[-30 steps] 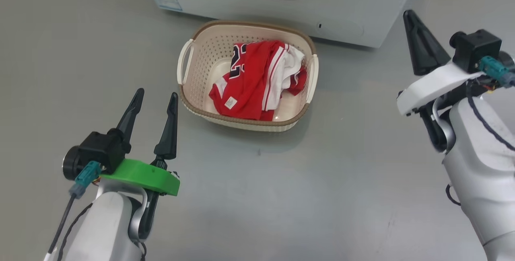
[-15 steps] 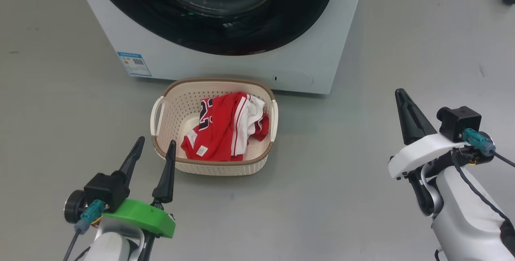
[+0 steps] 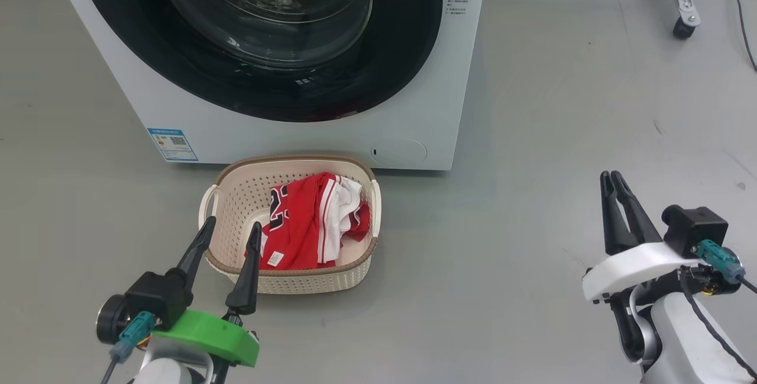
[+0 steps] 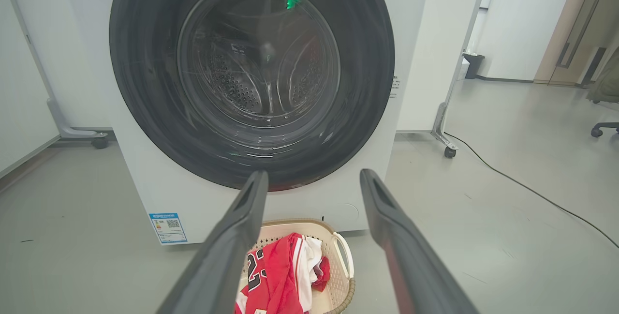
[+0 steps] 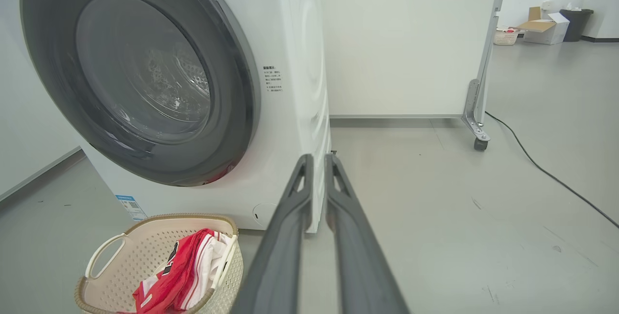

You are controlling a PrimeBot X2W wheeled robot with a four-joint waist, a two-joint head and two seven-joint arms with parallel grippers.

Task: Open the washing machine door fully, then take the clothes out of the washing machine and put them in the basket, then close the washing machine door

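Note:
The washing machine [image 3: 461, 76] stands at the top of the head view, and its door [image 3: 408, 47] lies shut, flush against the white front. On the floor before it sits the basket [image 3: 295, 162], with the red clothes [image 3: 301, 224] heaped inside. My left gripper [image 3: 232, 224] hovers open and empty at the basket's near left corner. In the left wrist view that gripper [image 4: 313, 174] points at the door [image 4: 145, 86]. Far right of the basket, my right gripper [image 3: 610, 176] is empty, fingers parted by a narrow gap. That narrow gap also shows in its own wrist view [image 5: 319, 159].
A white partition on castors [image 3: 686, 11] stands behind the machine to the right, with a black cable [image 3: 736, 11] trailing over the grey floor. Boxes [image 5: 546, 28] and a bin stand far off. An office chair base [image 4: 604, 127] shows at the right of the left wrist view.
The head camera has tilted up, bringing the machine's front and shut door into view. My right gripper's fingers, pressed together before, have parted slightly.

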